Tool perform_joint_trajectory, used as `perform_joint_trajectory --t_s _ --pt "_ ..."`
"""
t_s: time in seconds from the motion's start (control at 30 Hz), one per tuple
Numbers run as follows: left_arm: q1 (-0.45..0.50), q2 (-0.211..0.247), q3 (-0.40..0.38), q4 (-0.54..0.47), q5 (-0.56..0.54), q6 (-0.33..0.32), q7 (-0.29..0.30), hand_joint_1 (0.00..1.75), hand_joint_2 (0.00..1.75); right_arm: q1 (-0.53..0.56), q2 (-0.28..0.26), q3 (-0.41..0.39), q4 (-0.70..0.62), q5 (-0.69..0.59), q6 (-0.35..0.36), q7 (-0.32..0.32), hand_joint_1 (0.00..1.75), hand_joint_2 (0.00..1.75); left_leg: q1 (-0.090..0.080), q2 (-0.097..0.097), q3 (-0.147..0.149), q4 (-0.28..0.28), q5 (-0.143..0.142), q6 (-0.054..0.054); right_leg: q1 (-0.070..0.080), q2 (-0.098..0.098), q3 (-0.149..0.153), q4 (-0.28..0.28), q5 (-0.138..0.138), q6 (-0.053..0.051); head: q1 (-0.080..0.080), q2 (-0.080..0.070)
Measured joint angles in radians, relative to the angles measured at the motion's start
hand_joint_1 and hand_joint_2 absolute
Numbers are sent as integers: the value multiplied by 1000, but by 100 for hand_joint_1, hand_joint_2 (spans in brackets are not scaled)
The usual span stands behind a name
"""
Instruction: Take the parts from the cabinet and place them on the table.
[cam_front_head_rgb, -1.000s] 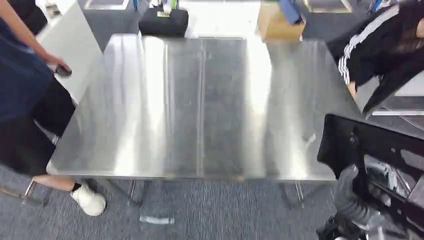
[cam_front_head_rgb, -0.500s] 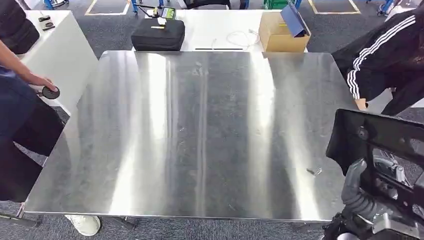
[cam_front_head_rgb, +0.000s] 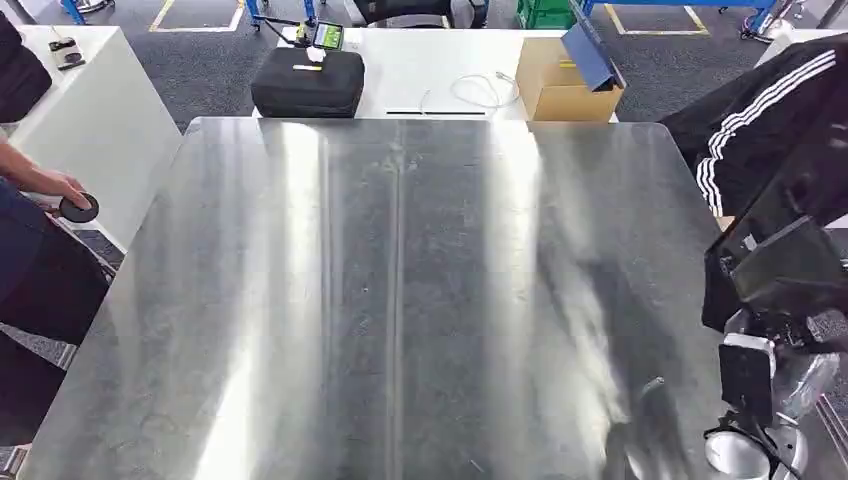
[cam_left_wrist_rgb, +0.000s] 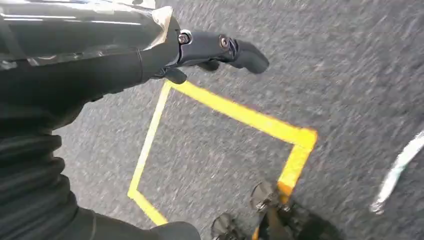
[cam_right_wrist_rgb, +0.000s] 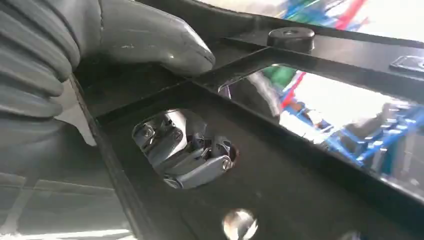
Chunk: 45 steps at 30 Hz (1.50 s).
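Right hand (cam_right_wrist_rgb: 95, 45) grips a black part (cam_right_wrist_rgb: 280, 150), a flat frame-like panel with cut-outs; grey thumb pressed on one face, shiny silver fingers (cam_right_wrist_rgb: 185, 150) visible through a round hole on the other side. In the head view the part (cam_front_head_rgb: 780, 270) is held upright just beside the right edge of the steel counter (cam_front_head_rgb: 400, 300), off its surface. Left hand (cam_left_wrist_rgb: 220, 50) hangs over grey carpet with yellow tape lines, fingers extended, holding nothing. Beyond the counter's far edge: black case (cam_front_head_rgb: 305, 85), cardboard box (cam_front_head_rgb: 565, 85). A person's hand (cam_front_head_rgb: 60, 190) holds a small black disc (cam_front_head_rgb: 78, 208) left of the counter.
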Motion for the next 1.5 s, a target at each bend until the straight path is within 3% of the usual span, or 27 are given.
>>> perform_joint_trajectory --t_s 0.2,0.33,0.47,0.6,0.8,1.13,1.2,1.3,1.37,1.4,1.5 --pt "0 -12 -7 0 -2 15 6 0 175 -200 -179 -37 445 209 -88 107 175 175 -2 -5 2 0 -9 13 0 -7 7 -22 -1 1 1 0" --pt "0 -11 -16 0 -6 -7 2 0 175 -323 -295 -31 709 371 -105 273 175 175 -6 -7 4 0 -11 19 -3 -9 8 -24 -2 15 1 0" --pt "2 -11 -21 0 -7 -9 -12 0 175 -370 -366 -20 841 411 -105 334 175 175 -7 -10 5 0 -10 21 -3 -12 9 -24 -2 20 0 0" --pt "4 -11 -22 0 -7 -9 -16 0 175 -380 -405 -17 908 415 -106 339 175 175 -7 -10 6 -2 -9 22 -3 -13 17 -24 -1 21 0 0" --pt "4 -16 -24 0 -12 -10 -16 0 175 -394 -426 -17 948 410 -108 278 175 175 -7 -10 11 -7 -9 22 -3 -13 19 -24 -1 21 0 0" --pt "4 -21 -24 0 -12 -8 -16 0 175 -407 -430 -13 971 409 -108 255 175 175 -7 -10 14 -9 -9 22 -2 -13 21 -24 -1 20 0 0" --pt "4 -21 -24 0 -12 -7 -15 0 175 -408 -428 -13 972 379 -106 196 175 175 -7 -10 14 -9 -9 22 -2 -13 22 -24 -1 20 0 0" --pt "3 -22 -24 0 -15 -5 -8 0 175 -421 -391 -37 954 254 -77 -47 175 175 -7 -7 15 -10 -9 22 0 -11 23 -24 -1 20 0 0" --pt "0 -24 -24 0 -16 -2 -2 0 175 -420 -345 -40 896 197 -28 -143 175 175 -6 -6 16 -10 -9 21 0 -11 23 -24 -1 20 0 0" --pt "-1 -24 -24 0 -16 -2 1 0 175 -410 -313 -34 831 167 15 -158 175 175 -5 -6 16 -10 -9 21 0 -11 23 -24 -1 20 0 0" --pt "-1 -24 -24 0 -11 5 3 0 175 -336 -234 48 584 96 123 -115 175 175 -4 -9 16 -10 -8 20 0 -12 24 -24 -1 20 0 0"
